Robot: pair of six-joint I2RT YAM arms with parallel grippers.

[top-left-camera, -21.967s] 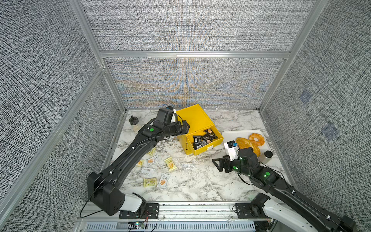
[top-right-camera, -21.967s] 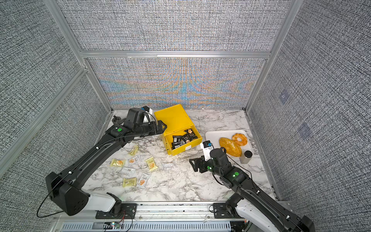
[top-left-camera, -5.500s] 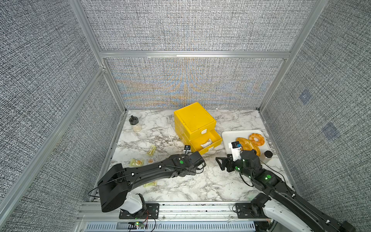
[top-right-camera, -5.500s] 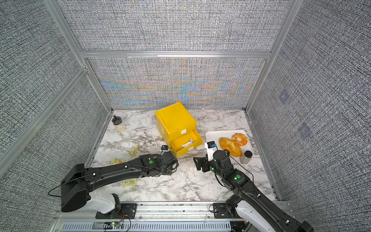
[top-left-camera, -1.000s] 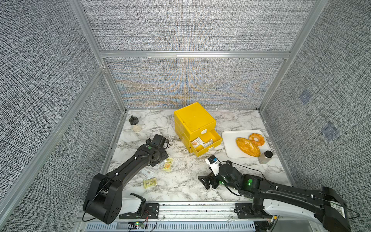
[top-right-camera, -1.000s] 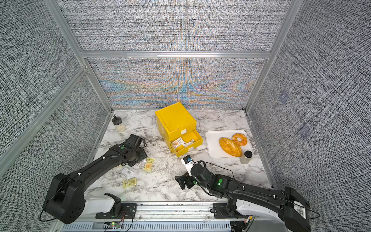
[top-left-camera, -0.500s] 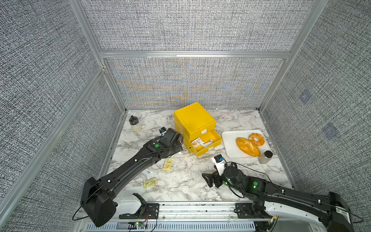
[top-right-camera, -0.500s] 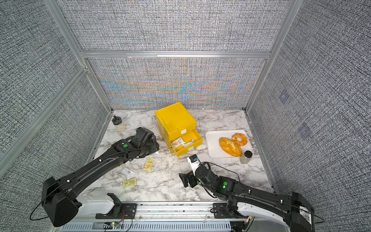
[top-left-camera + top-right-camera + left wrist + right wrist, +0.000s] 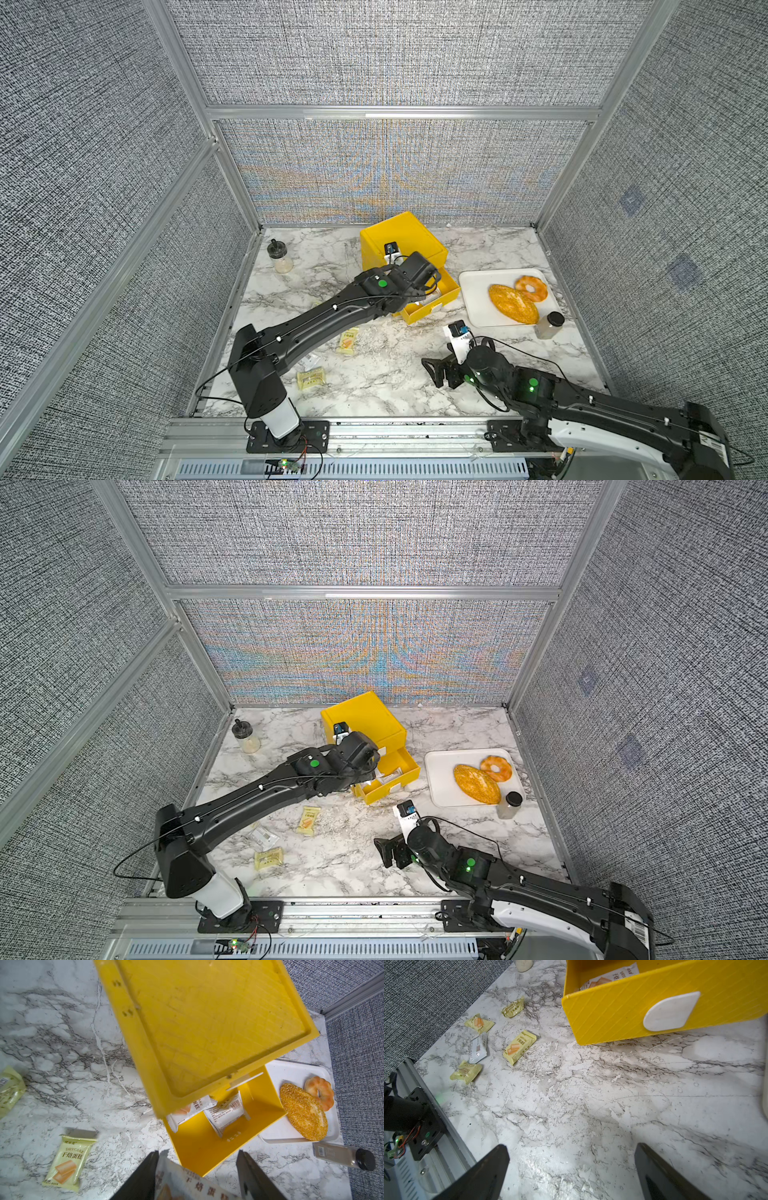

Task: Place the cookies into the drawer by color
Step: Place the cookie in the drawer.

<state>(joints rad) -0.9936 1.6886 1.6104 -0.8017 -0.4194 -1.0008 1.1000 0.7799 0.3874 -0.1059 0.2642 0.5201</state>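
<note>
The left gripper (image 9: 197,1159) is partly open. It pinches a white cookie packet (image 9: 187,1185) with an orange picture between its two black fingers. It hangs just over the front edge of the open drawer (image 9: 199,1145).

That drawer is the bottom one of the yellow drawer box (image 9: 401,239), and it is pulled out toward the front of the table (image 9: 374,386). Two white packets (image 9: 226,1113) lie inside it. One of them is tucked partly under the box. The white tab of a shut drawer shows just above.

The right gripper (image 9: 571,1151) is wide open and holds nothing. It sits low over the bare marble, near the front of the table and apart from the drawer box.

More cookies lie loose on the table, on the left side of the box. In the right wrist view there are four pale yellow packets (image 9: 519,1046) and one silver-white packet (image 9: 478,1048) close together.

On the right side of the box is a flat white tray (image 9: 473,309). It holds a big golden bread loaf (image 9: 513,303) and a ring doughnut (image 9: 531,288), which touch each other. A bottle (image 9: 549,325) with a black cap stands just beside the tray's front corner. A small jar (image 9: 279,257) with a black lid stands alone near the back left of the table.
</note>
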